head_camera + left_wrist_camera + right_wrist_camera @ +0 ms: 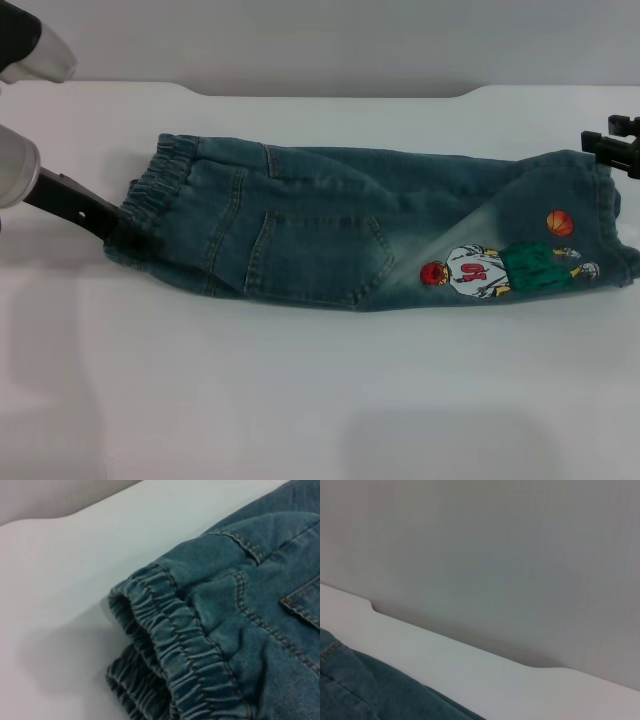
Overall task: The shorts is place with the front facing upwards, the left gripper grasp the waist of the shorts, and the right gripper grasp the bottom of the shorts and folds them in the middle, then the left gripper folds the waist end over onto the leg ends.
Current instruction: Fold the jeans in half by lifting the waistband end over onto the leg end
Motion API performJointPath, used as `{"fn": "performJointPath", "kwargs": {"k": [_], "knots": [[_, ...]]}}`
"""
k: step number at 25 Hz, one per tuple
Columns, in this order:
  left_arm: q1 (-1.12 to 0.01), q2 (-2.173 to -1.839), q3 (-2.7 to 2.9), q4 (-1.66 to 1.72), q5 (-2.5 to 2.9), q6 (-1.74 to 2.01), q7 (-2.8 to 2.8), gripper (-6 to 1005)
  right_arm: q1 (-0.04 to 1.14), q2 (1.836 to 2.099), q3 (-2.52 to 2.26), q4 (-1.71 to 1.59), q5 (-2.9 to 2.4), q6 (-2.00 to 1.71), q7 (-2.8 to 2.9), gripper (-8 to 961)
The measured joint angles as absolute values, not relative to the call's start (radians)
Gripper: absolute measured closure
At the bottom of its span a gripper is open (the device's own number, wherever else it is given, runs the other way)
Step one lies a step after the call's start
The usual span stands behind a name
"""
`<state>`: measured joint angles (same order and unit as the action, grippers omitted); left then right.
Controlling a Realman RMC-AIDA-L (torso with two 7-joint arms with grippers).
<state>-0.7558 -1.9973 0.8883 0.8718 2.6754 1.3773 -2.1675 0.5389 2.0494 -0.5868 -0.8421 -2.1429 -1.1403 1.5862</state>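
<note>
White surface (300,400) under grey wall | denim shorts (380,235) lie folded lengthwise mid-surface | left pincer (100,222) at the waist (150,190), ready to fold; grip unreadable | right pincer (615,145) off the leg ends (605,220), spread unreadable.

L arm (18,165): white rounded housing w/ a dark band, then a black flat link w/ small pale marks toward the left gripper (112,222), black at its tip. Second white-and-dark rounded shell in the upper corner. Right gripper (612,146): black, blocky, angular brackets, only partly in view at the edge.
</note>
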Motion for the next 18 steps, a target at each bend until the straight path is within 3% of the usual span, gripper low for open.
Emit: {"fn": "performJointPath", "kwargs": {"k": [11, 18], "knots": [[-0.771, -2.008, 0.921, 0.861, 2.737, 1.370, -2.207, 315, 0.534, 2.050, -0.580, -0.842, -2.143, -1.134, 1.591, 510], [-0.772, -2.009, 0.922, 0.865, 2.741, 1.350, -2.208, 555, 0.530, 2.052, -0.579, -0.842, -2.141, -1.133, 1.588, 509]]}}
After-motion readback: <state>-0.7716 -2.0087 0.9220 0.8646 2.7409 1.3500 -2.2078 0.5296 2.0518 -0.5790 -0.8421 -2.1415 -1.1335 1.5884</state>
